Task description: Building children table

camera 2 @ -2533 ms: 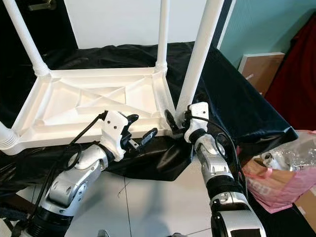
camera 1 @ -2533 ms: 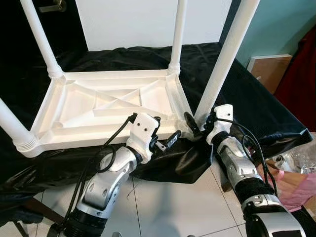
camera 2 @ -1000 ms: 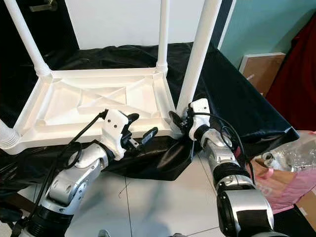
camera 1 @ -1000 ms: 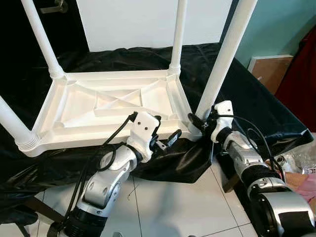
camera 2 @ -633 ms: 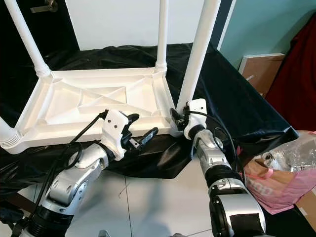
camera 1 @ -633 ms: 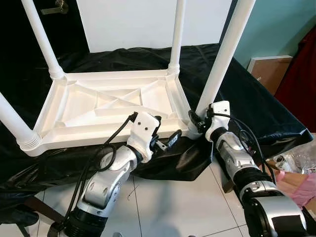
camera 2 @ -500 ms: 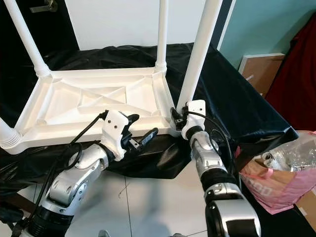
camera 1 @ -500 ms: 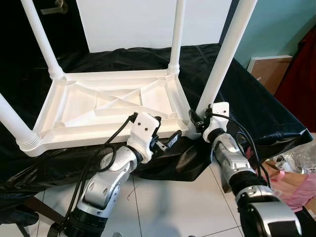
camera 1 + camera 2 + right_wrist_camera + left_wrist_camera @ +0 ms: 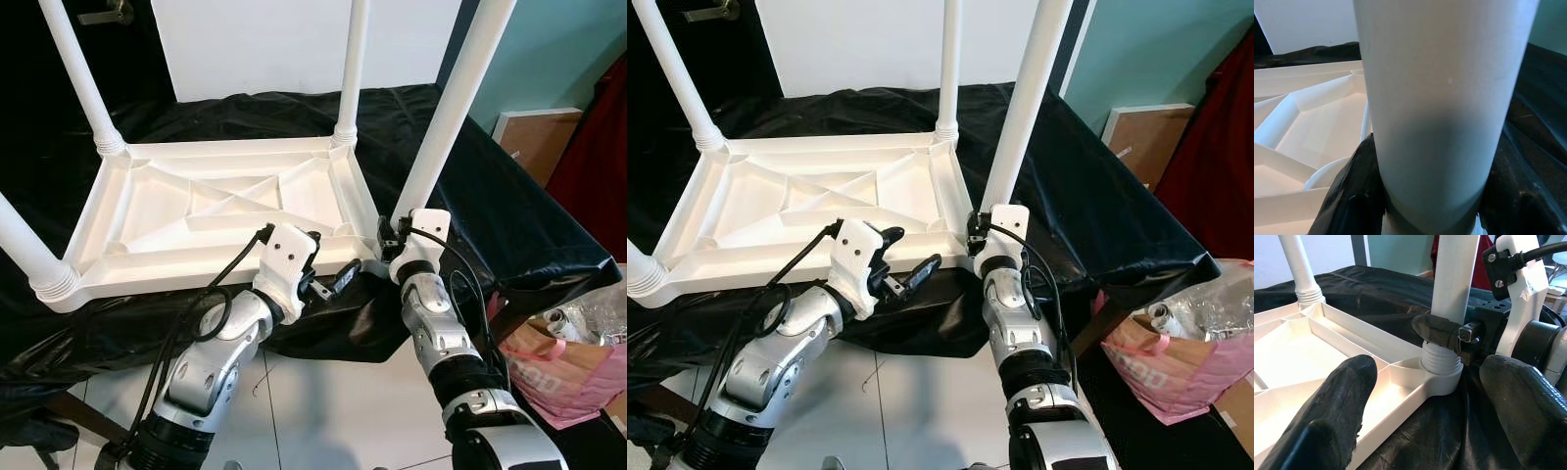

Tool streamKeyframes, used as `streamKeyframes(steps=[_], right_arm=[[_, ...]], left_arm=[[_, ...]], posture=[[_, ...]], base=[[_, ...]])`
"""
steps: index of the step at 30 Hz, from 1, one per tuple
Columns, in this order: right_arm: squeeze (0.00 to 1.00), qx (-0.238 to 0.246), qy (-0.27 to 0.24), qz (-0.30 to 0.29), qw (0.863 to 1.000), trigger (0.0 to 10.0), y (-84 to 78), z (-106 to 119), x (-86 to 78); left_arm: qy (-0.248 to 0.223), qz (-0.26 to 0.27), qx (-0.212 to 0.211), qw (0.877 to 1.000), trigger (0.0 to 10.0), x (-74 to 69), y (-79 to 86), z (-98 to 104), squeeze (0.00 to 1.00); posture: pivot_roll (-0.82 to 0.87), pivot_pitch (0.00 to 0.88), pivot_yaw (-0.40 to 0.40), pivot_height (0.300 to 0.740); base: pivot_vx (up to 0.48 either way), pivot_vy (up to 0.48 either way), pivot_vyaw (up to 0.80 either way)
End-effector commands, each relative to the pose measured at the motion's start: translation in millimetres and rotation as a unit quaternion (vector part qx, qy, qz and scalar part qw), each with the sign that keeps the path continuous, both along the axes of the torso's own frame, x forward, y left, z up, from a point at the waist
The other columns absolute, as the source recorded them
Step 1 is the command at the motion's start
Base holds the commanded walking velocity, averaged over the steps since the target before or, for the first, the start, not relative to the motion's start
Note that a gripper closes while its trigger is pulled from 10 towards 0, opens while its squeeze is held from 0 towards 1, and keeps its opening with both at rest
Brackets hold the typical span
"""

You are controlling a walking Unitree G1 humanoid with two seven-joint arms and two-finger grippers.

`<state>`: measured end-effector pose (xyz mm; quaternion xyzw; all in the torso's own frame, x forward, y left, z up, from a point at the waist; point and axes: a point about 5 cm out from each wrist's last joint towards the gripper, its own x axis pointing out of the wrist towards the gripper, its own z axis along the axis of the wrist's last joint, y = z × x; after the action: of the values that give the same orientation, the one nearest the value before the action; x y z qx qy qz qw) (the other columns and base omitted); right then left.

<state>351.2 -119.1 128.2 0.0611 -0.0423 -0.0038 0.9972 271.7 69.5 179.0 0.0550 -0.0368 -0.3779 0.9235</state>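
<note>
A white plastic children's table lies upside down on a black cloth, its legs pointing up. My right gripper is shut on the near-right leg just above its ribbed base. Black fingers press on both sides of that leg, and one finger wraps its front. My left gripper hangs open at the table's front rim, just left of that corner. Its two wide-apart fingers hold nothing.
The black cloth drapes over the work surface and hangs over its front edge, well above the white tiled floor. A pink bag with clutter sits low on the right. A wooden board leans on the teal wall. A white panel stands behind.
My right forearm has swung left around the near-right leg, from its right side to its front, with the gripper staying at the leg's base. The left arm has not moved.
</note>
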Motion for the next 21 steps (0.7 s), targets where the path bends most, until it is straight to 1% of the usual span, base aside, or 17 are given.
streamKeyframes(steps=[1,7,15,16,17,21], right_arm=[[0.00,0.014,0.053,-0.009,0.998,10.0,-3.8,-22,-7.2],[0.00,0.003,0.038,-0.008,0.999,10.0,-0.7,-17,-8.7],[0.00,-0.006,0.027,-0.003,1.000,10.0,-2.1,-13,-8.3],[0.17,-0.007,0.023,0.001,1.000,10.0,-3.0,-11,-8.4],[1.00,-0.008,0.018,0.003,1.000,10.0,-4.8,-10,-8.9],[1.00,-0.015,-0.001,0.024,1.000,10.0,-6.5,-6,-10.9]], left_arm=[[0.003,-0.023,-0.001,1.000,10.0,-3.5,-4.0,0,0.00],[0.004,-0.023,-0.001,1.000,10.0,-4.1,-4.2,-1,0.00],[0.003,-0.021,-0.001,1.000,10.0,-3.6,-4.2,-1,0.00],[0.003,-0.021,-0.001,1.000,10.0,-3.7,-4.3,-1,0.00],[0.002,-0.020,0.000,1.000,10.0,-3.6,-4.2,-1,0.00],[0.001,-0.018,0.000,1.000,10.0,-3.6,-3.7,-1,0.00]], posture=[[0.00,0.038,-0.041,0.740],[0.00,0.038,-0.042,0.740],[0.00,0.039,-0.044,0.740],[0.00,0.040,-0.046,0.740],[0.00,0.040,-0.046,0.740],[0.00,0.042,-0.047,0.740]], base=[[0.000,0.000,0.00],[0.000,0.000,0.00],[0.000,0.000,0.00],[0.000,0.000,0.00],[0.000,0.000,0.00],[0.000,0.000,0.00]])
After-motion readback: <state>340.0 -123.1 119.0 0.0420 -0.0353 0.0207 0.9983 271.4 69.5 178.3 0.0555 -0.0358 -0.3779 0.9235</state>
